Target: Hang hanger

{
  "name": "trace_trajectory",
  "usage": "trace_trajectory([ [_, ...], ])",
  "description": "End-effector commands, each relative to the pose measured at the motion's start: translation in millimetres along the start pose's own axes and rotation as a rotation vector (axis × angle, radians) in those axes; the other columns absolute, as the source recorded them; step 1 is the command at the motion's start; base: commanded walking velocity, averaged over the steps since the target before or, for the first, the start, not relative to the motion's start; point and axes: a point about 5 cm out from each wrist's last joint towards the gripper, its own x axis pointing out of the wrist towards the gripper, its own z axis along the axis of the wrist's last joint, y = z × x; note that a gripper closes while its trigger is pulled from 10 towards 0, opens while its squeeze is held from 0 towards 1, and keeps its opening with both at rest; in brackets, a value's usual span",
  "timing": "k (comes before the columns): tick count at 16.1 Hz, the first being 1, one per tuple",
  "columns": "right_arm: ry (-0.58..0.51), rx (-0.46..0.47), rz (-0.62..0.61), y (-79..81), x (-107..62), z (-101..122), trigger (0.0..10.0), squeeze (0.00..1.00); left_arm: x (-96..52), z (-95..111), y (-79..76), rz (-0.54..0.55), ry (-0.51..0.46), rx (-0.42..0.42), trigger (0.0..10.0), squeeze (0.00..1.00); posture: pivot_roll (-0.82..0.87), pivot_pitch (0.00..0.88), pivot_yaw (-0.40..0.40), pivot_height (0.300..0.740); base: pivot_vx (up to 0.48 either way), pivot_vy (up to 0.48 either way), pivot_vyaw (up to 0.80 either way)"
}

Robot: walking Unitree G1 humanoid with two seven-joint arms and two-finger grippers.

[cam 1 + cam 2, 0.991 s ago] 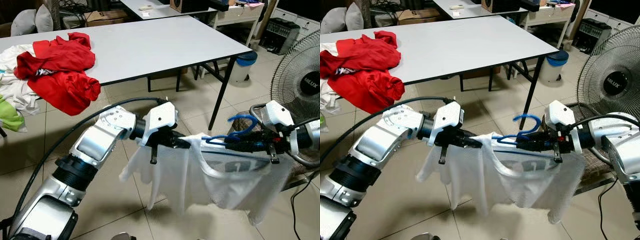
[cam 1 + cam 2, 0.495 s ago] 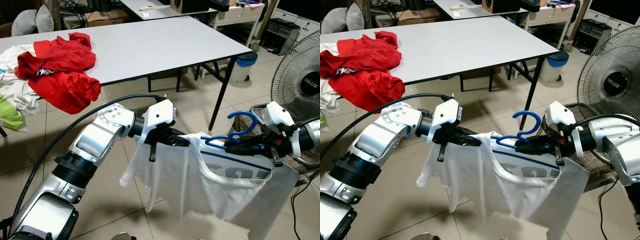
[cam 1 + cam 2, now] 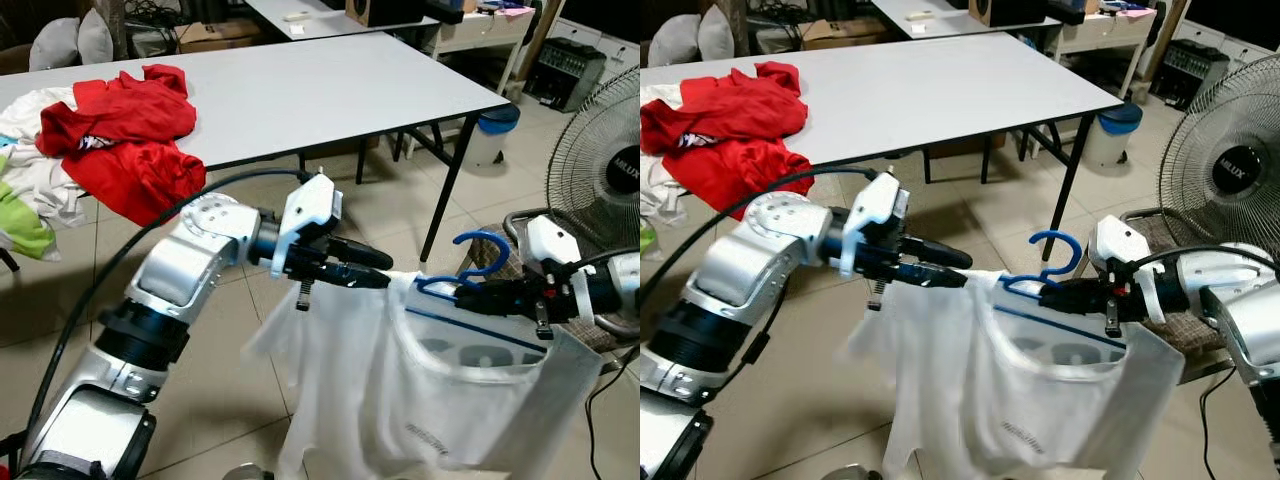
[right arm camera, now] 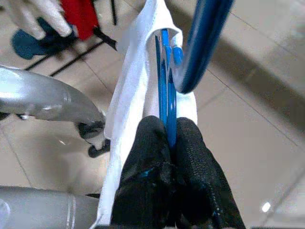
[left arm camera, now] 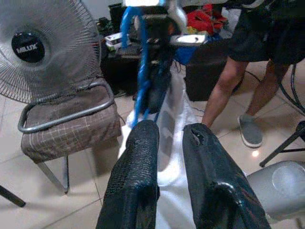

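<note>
A blue hanger (image 3: pixel 482 243) sits inside the neck of a white T-shirt (image 3: pixel 400 400), its hook standing up above the collar. My right gripper (image 3: pixel 462 294) is shut on the hanger just below the hook; the right wrist view has the blue hanger (image 4: pixel 202 38) pinched between the black fingers (image 4: pixel 147 157). My left gripper (image 3: pixel 382 279) is open by the shirt's shoulder at the other end. In the left wrist view, white cloth lies past the fingers (image 5: pixel 136 176). The shirt hangs down from the hanger, above the tiled floor.
A white table (image 3: pixel 330 90) stands behind, with a heap of red clothes (image 3: pixel 130 140) at its left end. At the right are a standing fan (image 3: pixel 600 150) and a chair with a checked cushion (image 5: pixel 66 124). A person's legs (image 5: pixel 238 86) are nearby.
The shirt was bunched between the grippers and has since dropped open to hang at full length. The left gripper has risen slightly; the hanger hook now stands more upright.
</note>
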Motion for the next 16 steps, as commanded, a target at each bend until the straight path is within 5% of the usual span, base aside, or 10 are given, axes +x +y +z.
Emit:
trace_trajectory([
  [1, -0.011, -0.013, -0.028, -1.9, -1.4, 2, 0.0, 0.00, -1.1, 2, -1.3, -0.010, 0.005, 0.020, 10.0, 0.00, -0.12, 0.000, 0.008, 0.740, 0.000, 0.000, 0.00],
  [3, -0.045, 0.007, -0.044, 2.2, 1.2, 2, 0.0, 0.00, 0.2, -5, 3.2, 0.055, 0.008, 0.020, 10.0, 0.00, -0.13, 0.000, 0.012, 0.740, 0.000, 0.000, 0.00],
  [4, -0.078, 0.040, -0.172, 4.9, 11.9, -8, 0.0, 0.00, -3.4, -13, 9.5, 0.258, -0.030, -0.007, 10.0, 0.00, -0.13, 0.000, 0.020, 0.740, 0.000, 0.000, 0.00],
  [5, -0.093, 0.059, -0.229, 4.2, 15.5, -12, 0.0, 0.00, -4.5, -16, 10.1, 0.324, -0.037, -0.028, 10.0, 0.00, -0.13, 0.000, 0.027, 0.740, 0.000, 0.000, 0.00],
  [7, -0.131, 0.215, -0.493, 1.3, 30.7, -34, 0.0, 0.00, -11.9, -42, 6.6, 0.608, -0.019, -0.156, 10.0, 0.00, -0.12, 0.000, 0.032, 0.740, 0.000, 0.000, 0.00],
  [8, -0.144, 0.328, -0.644, 3.5, 42.6, -52, 0.0, 0.00, -18.8, -63, 2.2, 0.840, -0.002, -0.225, 10.0, 0.00, -0.12, 0.000, 0.030, 0.740, 0.000, 0.000, 0.00],
  [10, -0.160, 0.389, -0.777, 4.8, 48.5, -61, 1.0, 0.00, -23.5, -73, -6.6, 0.957, -0.032, -0.269, 10.0, 0.00, -0.10, 0.000, 0.024, 0.740, 0.000, 0.000, 0.00],
  [11, -0.170, 0.374, -0.833, 6.1, 50.7, -61, 10.0, 0.00, -27.3, -83, -10.8, 1.023, -0.010, -0.303, 10.0, 0.00, -0.10, 0.000, 0.024, 0.740, 0.000, 0.000, 0.00],
  [14, -0.165, 0.381, -0.882, 24.6, 70.2, -63, 10.0, 0.00, -53.8, -140, -33.3, 1.303, 0.193, -0.402, 10.0, 0.00, -0.09, 0.000, 0.014, 0.740, 0.000, 0.000, 0.24],
  [16, -0.163, 0.340, -0.837, 29.3, 84.1, -59, 10.0, 0.00, -55.4, -142, -35.6, 1.361, 0.217, -0.406, 10.0, 0.00, -0.09, 0.000, 0.010, 0.740, 0.133, 0.000, 0.80],
])
